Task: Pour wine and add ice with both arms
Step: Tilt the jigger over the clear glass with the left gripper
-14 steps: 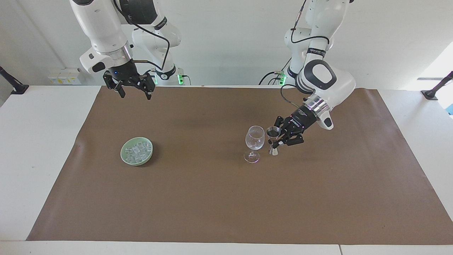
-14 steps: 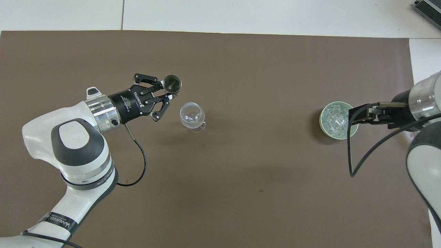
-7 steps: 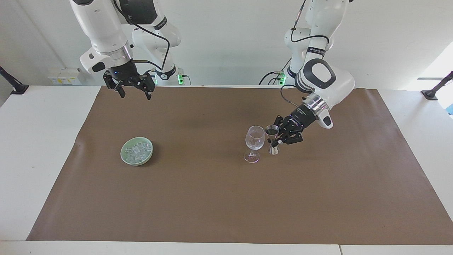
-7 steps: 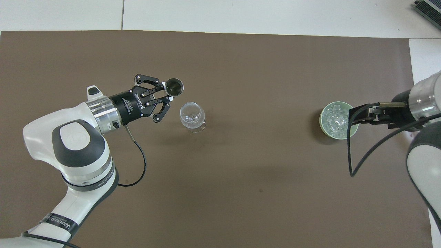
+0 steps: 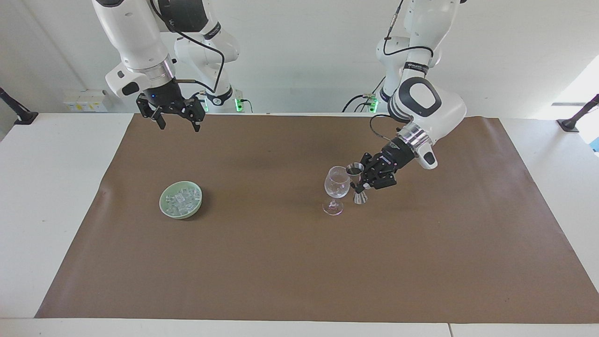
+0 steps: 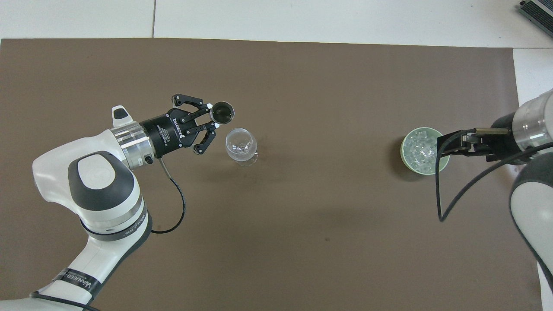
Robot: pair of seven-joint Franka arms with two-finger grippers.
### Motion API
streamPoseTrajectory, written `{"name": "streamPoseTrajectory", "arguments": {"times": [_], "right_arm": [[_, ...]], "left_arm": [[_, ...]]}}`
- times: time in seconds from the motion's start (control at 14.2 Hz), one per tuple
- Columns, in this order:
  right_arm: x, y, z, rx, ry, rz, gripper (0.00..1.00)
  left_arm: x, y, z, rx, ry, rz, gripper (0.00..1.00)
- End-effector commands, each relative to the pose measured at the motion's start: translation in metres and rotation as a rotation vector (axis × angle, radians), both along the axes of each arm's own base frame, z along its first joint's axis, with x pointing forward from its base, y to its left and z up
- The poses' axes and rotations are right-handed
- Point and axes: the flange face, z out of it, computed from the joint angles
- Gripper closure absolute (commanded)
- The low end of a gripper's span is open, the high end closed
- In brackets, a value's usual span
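Brown mat (image 5: 281, 262) covers the counter, glass (image 5: 337, 186) just beside the tilted jigger (image 5: 357, 180) clamped in the left claw (image 5: 363, 183); right claw (image 5: 177, 122) hangs wide, ice (image 5: 180, 199) in its bowl (image 5: 164, 206).

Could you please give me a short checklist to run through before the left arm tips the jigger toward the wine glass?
1. Left gripper shut on the jigger: ok.
2. Jigger lifted off the brown mat: ok.
3. Wine glass upright beside the jigger: ok.
4. Jigger's mouth over the glass's bowl: not ok, it is beside the rim.
5. Right gripper open, waiting in the air away from the glass: ok.
6. Ice in the green bowl: ok.
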Motion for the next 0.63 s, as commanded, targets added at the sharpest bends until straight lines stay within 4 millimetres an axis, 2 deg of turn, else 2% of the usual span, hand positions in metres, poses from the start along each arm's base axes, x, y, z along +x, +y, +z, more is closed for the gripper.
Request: {"name": "streamPoseTrajectory", "arguments": {"times": [0.0,0.56], "right_arm": [[-0.0042,-0.0038,0.0007,0.022,0.015,0.017,0.00],[-0.0042,-0.0038,0.0007,0.022,0.015,0.019,0.00]], "left_arm": [[-0.0113,0.0002,0.0046,0.001,-0.032,-0.006,1.00],[-0.0141,-0.0042,0.0048,0.039,-0.109,-0.051,1.00]]}}
